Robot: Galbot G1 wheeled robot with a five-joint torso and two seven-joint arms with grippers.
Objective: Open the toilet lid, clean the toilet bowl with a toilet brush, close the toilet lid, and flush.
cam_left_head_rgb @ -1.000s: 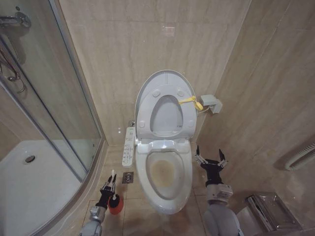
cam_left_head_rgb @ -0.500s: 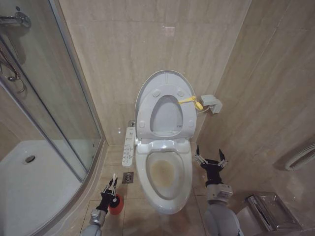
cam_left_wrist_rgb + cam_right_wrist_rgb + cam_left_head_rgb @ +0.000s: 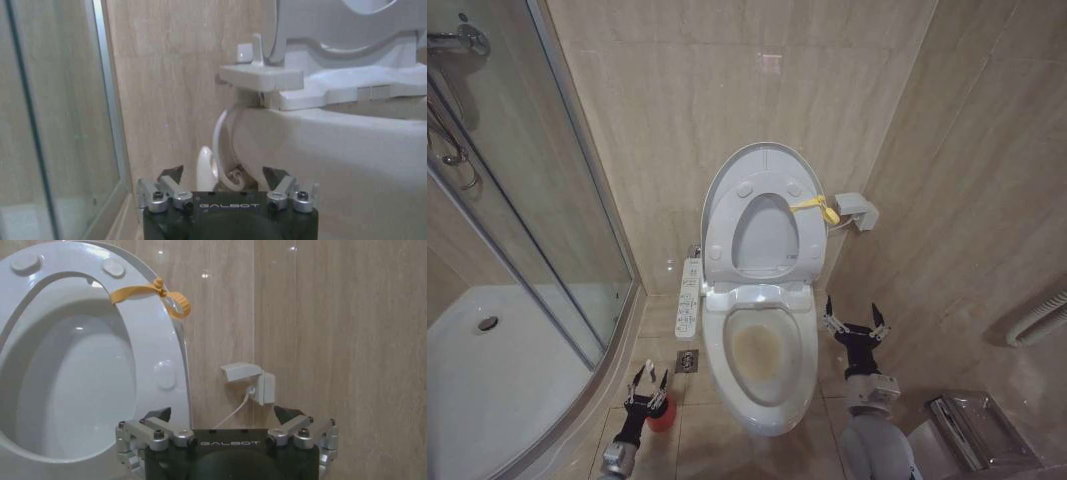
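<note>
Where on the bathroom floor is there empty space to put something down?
Bare tan tiles lie between the white ceramic toilet bowl and the right wall, around the open right gripper. It is crowded on the other side: the open left gripper, a small red holder cup and the glass shower door.

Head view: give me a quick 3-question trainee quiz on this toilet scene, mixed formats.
1. True or false: the toilet lid is raised, leaning back toward the wall.
2. Multiple choice: where is the left gripper? A) inside the toilet bowl B) low beside the toilet, over the red holder cup on the floor C) on the lid's rim
3. Fill in: the right gripper hovers on the toilet's other side with its jaws ____.

Key
1. True; seat and lid both stand up.
2. B
3. open; nothing is between them. The left jaws are open as well.
</note>
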